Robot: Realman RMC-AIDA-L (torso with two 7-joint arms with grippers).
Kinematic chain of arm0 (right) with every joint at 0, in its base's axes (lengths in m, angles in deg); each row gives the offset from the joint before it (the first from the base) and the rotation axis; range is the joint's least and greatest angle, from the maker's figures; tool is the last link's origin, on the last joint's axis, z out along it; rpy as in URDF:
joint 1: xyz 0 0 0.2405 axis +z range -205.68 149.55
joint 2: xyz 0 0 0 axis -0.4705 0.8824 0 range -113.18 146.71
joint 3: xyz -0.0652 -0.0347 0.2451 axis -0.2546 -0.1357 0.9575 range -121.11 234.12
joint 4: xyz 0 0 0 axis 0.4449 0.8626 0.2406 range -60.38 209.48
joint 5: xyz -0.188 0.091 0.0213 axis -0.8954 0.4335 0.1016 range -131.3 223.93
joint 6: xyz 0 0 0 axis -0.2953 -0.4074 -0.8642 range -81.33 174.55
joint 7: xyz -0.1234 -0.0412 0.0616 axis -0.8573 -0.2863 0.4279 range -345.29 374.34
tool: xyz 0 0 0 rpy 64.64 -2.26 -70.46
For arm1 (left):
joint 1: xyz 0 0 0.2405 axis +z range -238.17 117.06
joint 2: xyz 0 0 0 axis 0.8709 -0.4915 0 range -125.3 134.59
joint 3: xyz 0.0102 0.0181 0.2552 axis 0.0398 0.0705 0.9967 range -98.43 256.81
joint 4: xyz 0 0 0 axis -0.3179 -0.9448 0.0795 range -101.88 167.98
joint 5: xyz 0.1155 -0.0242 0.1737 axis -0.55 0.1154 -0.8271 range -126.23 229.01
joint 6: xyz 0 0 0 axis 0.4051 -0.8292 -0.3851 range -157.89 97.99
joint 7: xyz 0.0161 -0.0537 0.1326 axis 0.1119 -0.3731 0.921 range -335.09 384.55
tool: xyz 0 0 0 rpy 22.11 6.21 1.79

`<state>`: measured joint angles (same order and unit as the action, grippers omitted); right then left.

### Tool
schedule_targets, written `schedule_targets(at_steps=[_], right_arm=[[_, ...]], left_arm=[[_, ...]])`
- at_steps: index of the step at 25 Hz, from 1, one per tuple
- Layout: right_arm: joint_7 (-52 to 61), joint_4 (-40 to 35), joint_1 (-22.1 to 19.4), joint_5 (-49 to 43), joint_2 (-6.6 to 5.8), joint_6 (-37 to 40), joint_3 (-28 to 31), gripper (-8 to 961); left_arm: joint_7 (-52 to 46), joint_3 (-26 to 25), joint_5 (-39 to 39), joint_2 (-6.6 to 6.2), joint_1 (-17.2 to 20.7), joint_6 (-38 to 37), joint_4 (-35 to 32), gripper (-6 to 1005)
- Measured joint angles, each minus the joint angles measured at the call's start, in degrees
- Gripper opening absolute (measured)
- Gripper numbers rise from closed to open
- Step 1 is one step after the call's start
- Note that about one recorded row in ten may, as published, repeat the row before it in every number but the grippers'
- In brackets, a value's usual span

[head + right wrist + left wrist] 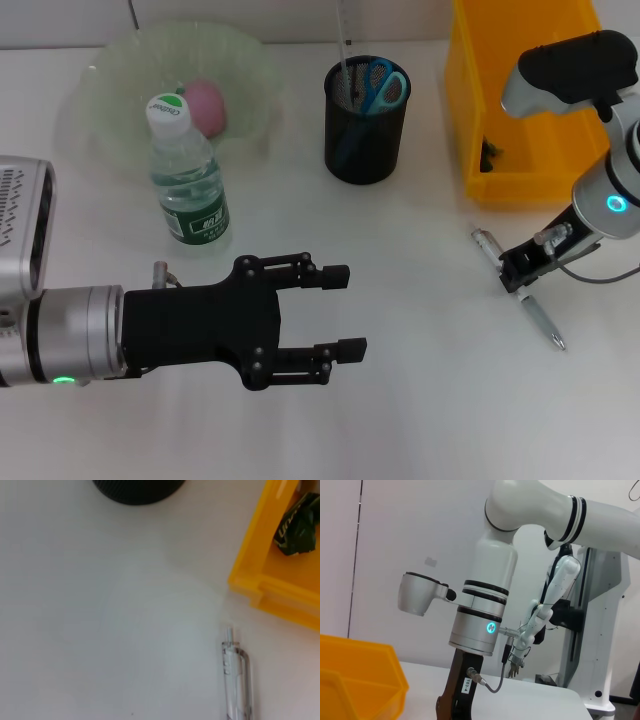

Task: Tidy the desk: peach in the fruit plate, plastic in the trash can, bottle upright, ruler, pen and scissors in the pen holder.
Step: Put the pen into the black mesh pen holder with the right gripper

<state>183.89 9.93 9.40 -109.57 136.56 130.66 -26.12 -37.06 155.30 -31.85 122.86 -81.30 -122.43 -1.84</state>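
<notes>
Pen [520, 287] lies flat just in front of the bin [470, 120], right gripper [522, 270] down astride its middle, closure unclear; light, stiff, slick barrel, best pinched mid-length; left gripper [340, 312] spread, idle.

white right arm [485, 605] fills the middle, hanging down from the upper corner, black bands around its joints, a teal ring light glowing on the silver wrist section. grey-white camera pod [420, 593] juts from its side. dark gripper mount [456, 692] below, labelled tag, thin cable looping off it. yellow bin [355, 680] corner in the foreground, on the white table [530, 702]. another white robot [560, 605] stands farther back.
</notes>
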Motion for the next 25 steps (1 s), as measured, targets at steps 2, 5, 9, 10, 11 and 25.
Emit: schedule_targets(at_steps=[2,5,9,10,11,25], right_arm=[[-0.1,-1.7,-1.2,0.4,0.00,0.0,0.0,116],[-1.3,-10.6,-6.0,5.4,-0.32,-1.1,0.4,114],[-5.0,-17.3,-10.0,10.3,-0.39,-2.5,2.0,112],[-7.3,-19.3,-11.4,12.7,-0.34,-3.4,3.3,111],[-9.6,-20.4,-12.6,15.5,-0.26,-4.8,4.5,115],[-95.3,28.1,-5.4,104.7,-0.57,-30.5,8.6,174]], left_arm=[[0.0,0.0,0.0,0.00,0.0,-0.1,0.0,722],[-0.3,0.0,0.0,-0.04,0.2,-0.3,0.0,722],[-0.5,-0.3,0.4,-0.16,0.6,-0.4,0.0,722],[-0.5,-0.6,0.4,-0.15,0.7,-0.5,0.0,722],[-0.5,-0.8,0.4,-0.11,0.7,-0.5,0.0,722],[-0.5,-3.1,0.7,0.33,0.4,-0.2,2.0,723]])
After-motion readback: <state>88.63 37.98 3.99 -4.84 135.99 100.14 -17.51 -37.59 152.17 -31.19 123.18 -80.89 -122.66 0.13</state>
